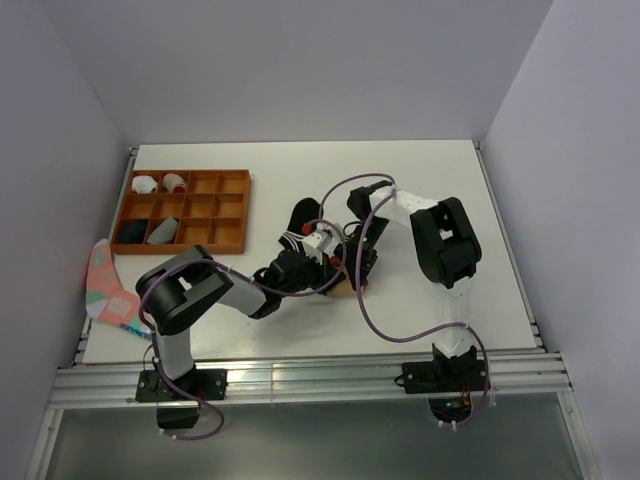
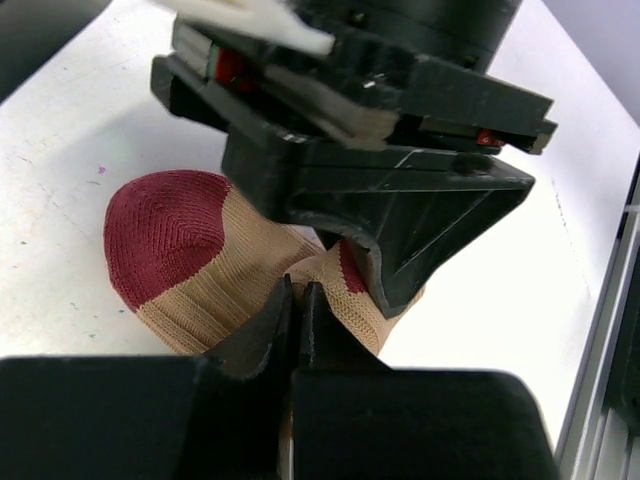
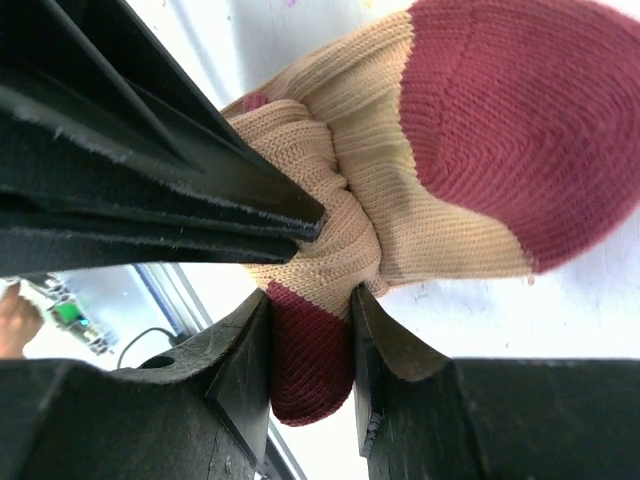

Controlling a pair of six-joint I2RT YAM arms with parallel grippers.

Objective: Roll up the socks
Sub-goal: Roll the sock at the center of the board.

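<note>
White table (image 1: 480, 200): both arms bent inward, meeting mid-table. Left gripper (image 2: 297, 290) pinched tight on tan sock (image 2: 215, 270); right gripper (image 3: 310, 305) clamps its maroon patch.

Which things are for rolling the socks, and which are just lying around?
For the job: tan sock, black sock, left claw and right claw, both pinching the tan sock.
Just lying about: nothing; also for the job: pink sock, wooden tray, rolled bundles in it.
</note>
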